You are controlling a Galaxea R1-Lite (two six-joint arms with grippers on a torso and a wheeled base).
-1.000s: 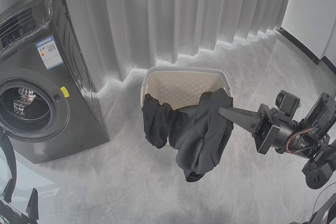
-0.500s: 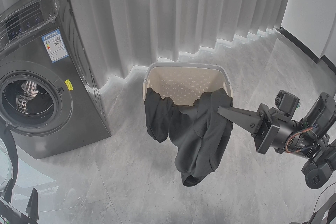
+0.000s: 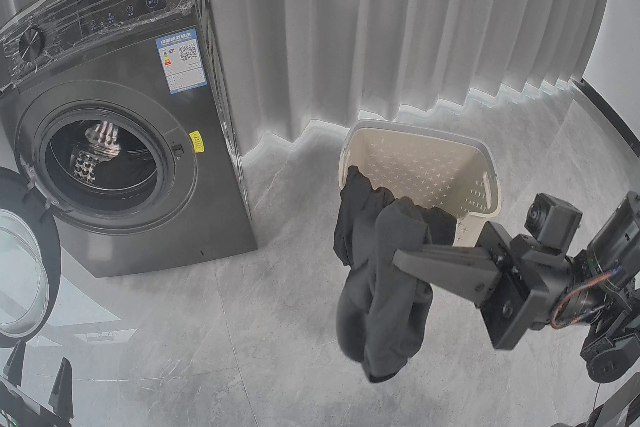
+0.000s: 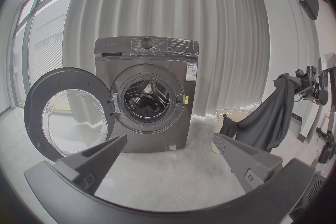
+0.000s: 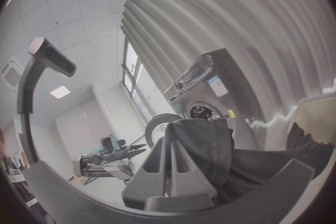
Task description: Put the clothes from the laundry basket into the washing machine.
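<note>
The right gripper (image 3: 399,259) has its jaws closed on a fold of the dark garment (image 3: 377,308), held in the air just in front of the laundry basket (image 3: 427,135). Most of the cloth hangs free below; its far end lies over the basket's near rim, so it is not fully out. The left gripper (image 4: 168,139), jaws wide apart and empty, sits low facing the washing machine (image 3: 133,68), whose door (image 3: 27,275) stands open. Something dark lies in the drum (image 4: 147,111), perhaps a piece already loaded. This garment has yet to be carried across and dropped in.
</note>
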